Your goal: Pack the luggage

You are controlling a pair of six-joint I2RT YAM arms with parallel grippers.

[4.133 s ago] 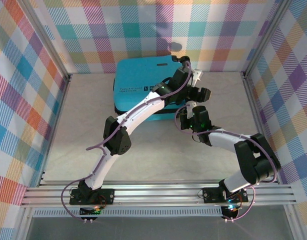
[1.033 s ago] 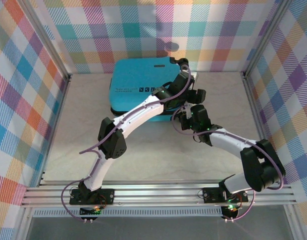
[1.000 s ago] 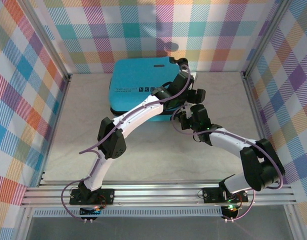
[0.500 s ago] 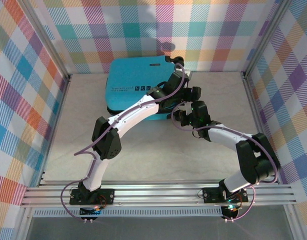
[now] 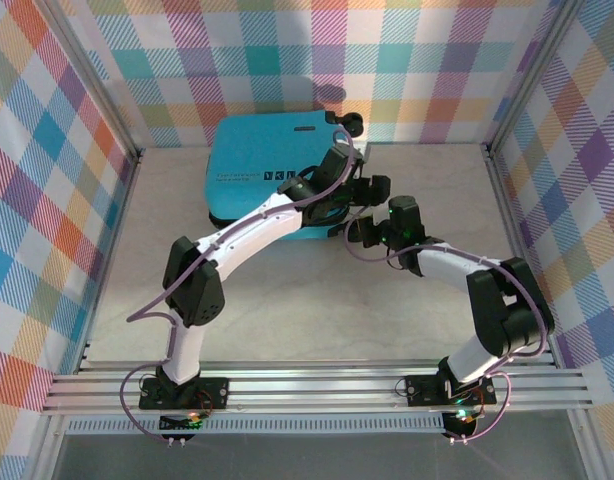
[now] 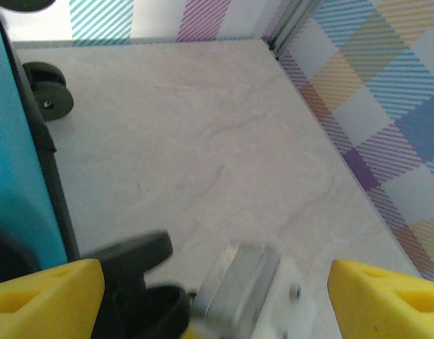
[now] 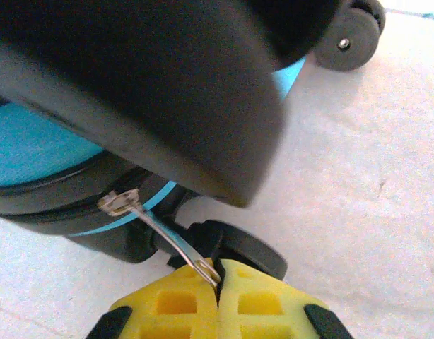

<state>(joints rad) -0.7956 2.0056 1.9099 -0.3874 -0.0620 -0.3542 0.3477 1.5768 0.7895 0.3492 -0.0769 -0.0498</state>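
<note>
At the bottom of the right wrist view, the right gripper (image 7: 218, 282) has its yellow jaws pressed together on the tip of a thin metal zipper pull (image 7: 157, 229). The pull runs up and left to its slider (image 7: 118, 203) on the black zipper band of the luggage (image 5: 257, 165). Beyond it, a black wheel (image 7: 348, 39) sits at the upper right of that frame. From above, the turquoise suitcase lies flat and closed on the desk (image 5: 287, 290), in the upper middle of the frame against the back wall. Both arms meet at its right-hand side. The left gripper (image 6: 215, 304) hangs there with its jaws spread wide and holding nothing. Its own camera shows the case's blue shell and zipper band down the left edge, with bare desk beyond. The step in hand looks like zipping the case shut, with the lid down and the pull gripped. The next move likely calls for opening the right gripper and letting go of the pull. The pinch sits at the very end of a slim tab, so a pull out of line with the track could slip it free. The open left jaws are well placed to steady the shell.
</note>
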